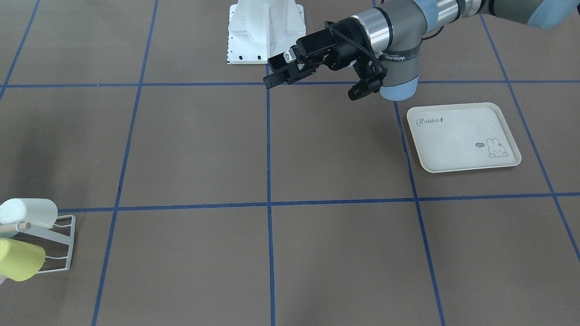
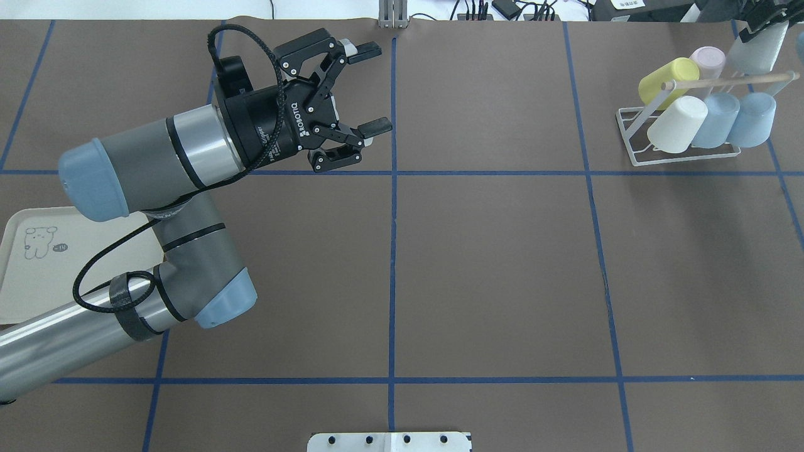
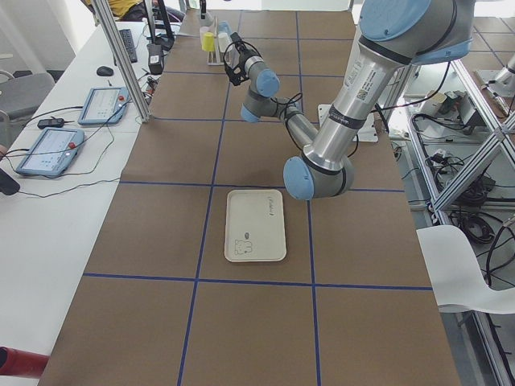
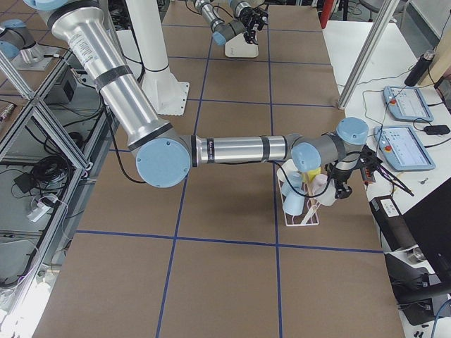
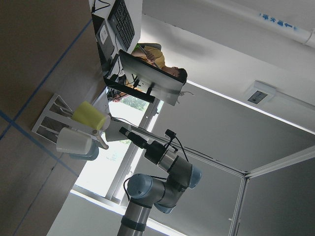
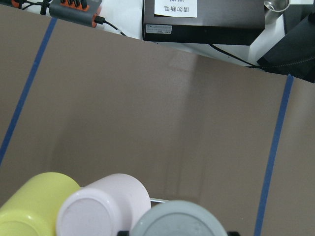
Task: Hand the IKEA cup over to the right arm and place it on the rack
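Grey cup clamped in right gripper, at the far end of the rack, just beside pink cup, yellow cup next along, left gripper spread wide, empty, above bench, well apart from rack.

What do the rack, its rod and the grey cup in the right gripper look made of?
The rack: thin white wire, likely painted or coated metal, judging by the slim bent rods. The rod: pale bare wood, by its tan matte look. The grey cup, held in the right gripper: probably matte plastic; opaque, uniform colour, soft sheen, no glare.
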You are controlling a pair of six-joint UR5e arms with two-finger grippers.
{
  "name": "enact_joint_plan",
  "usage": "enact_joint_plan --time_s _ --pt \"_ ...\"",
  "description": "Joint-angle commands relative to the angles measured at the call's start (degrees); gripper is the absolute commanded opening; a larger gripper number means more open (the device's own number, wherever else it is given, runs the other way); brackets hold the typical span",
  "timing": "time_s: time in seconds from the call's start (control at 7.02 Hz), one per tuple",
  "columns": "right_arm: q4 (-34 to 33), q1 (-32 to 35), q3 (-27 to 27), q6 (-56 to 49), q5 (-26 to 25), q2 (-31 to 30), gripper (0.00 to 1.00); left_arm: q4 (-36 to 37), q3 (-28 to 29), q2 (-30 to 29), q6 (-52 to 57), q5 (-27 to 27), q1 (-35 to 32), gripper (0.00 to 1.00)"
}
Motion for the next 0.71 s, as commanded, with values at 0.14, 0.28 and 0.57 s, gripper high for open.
enact_joint_plan --time_s 0.14,0.28,0.57 --pt "0.0 -1.5 -1.1 0.1 -2.2 0.1 0.35 0.0 0.0 -0.1 0.0 0.0 0.0 1.00" --pt "0.0 -2.2 -1.2 0.2 -3.2 0.2 0.94 0.1 0.0 -0.1 0.0 0.0 0.0 1.00" --pt "-0.1 -2.4 -1.8 0.3 -4.7 -0.1 0.99 1.4 0.4 -0.1 2.8 -0.2 0.0 1.00"
